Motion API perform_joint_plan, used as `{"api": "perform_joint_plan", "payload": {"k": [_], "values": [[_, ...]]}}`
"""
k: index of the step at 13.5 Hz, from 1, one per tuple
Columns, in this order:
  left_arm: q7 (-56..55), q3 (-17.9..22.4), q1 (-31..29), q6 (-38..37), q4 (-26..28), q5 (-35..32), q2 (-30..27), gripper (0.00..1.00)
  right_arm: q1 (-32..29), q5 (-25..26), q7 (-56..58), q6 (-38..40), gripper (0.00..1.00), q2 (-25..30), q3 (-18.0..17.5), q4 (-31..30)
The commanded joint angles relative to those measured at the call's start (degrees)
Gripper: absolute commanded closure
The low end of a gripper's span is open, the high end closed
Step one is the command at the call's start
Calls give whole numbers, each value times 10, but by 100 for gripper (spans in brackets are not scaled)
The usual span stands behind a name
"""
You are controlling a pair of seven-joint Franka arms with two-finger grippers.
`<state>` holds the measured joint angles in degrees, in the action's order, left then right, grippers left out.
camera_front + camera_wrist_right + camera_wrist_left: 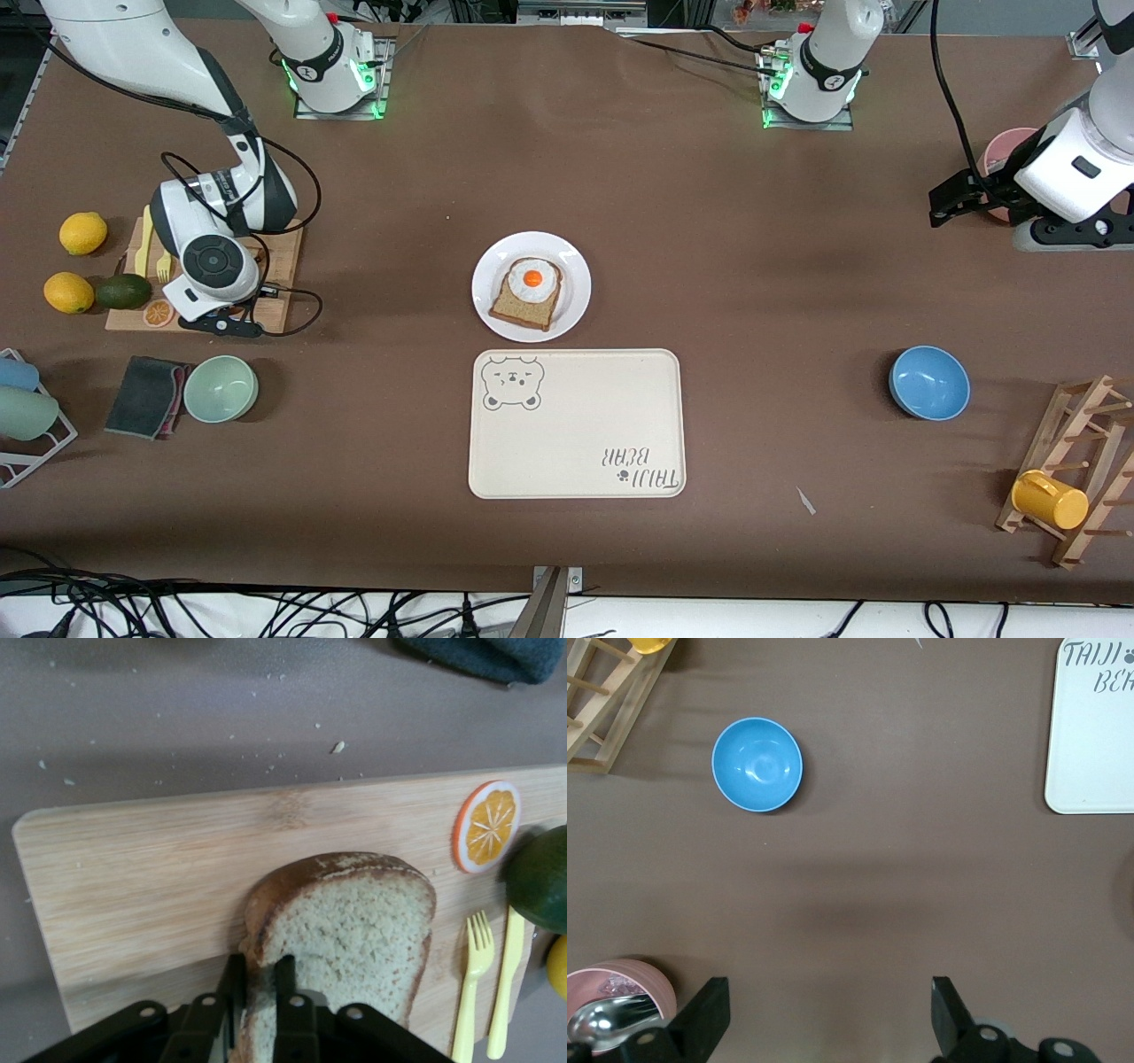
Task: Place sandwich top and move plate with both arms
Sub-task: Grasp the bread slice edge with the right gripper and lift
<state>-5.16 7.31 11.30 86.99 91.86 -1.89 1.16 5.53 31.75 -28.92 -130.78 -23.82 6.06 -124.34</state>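
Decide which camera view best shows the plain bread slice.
The right wrist view: the sandwich top is at its bottom centre, lying on the wooden board with the right gripper closing on its edge. In the front view the right arm hides it; the left wrist view misses it.

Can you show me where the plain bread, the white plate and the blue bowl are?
sandwich top (354,926): right wrist view, middle of its crumb face.
plate (574,285): front view, bare rim beside the egg slice.
blue bowl (757,763): left wrist view, inside of the bowl.
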Motion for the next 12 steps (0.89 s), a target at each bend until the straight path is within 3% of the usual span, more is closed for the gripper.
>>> {"api": "perform_joint_plan", "payload": {"k": [1,3,7,12], "values": [[11,2,4,-7,-1,7,-2,0,2,10,-11,-4,100,-10,0,4],[11,2,4,-9,-1,7,-2,0,4,9,-11,23,100,-10,-3,24],[10,2,4,-11,-2,6,-2,0,55,-7,-10,168,100,-10,-7,112],[10,2,3,-17,-4,6,-3,0,125,-133,-5,280,100,-37,-9,233]]}}
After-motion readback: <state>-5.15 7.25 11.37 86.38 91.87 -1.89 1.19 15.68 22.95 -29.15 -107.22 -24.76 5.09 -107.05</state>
